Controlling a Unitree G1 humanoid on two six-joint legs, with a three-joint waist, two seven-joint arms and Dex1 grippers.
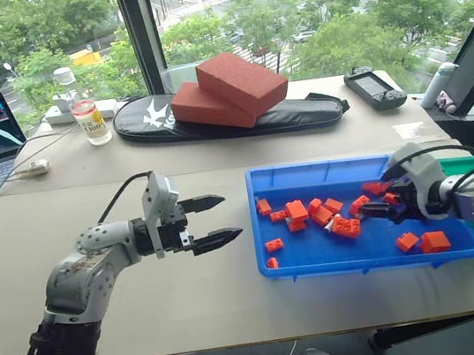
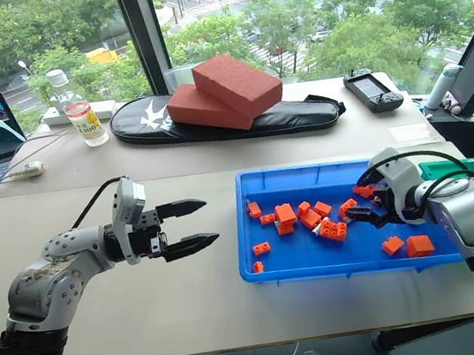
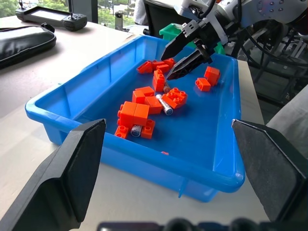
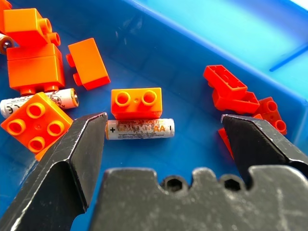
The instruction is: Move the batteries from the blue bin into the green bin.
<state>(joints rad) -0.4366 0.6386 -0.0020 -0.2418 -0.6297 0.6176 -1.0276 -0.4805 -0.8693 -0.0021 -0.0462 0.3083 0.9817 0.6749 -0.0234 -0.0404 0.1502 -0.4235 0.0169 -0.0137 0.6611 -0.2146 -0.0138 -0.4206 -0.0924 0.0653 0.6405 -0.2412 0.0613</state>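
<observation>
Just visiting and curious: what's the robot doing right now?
Right gripper open over a battery in the blue bin. Left gripper open, empty. Orange toy brick touching that battery.

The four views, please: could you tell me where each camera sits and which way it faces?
Left and right eye views: on the head, looking forward and down at the blue bin, over both arms.
Left wrist view: between the open left gripper, facing the bin and the right gripper.
Right wrist view: between the open right gripper's fingers, over a battery.
All four views share the bin.
</observation>
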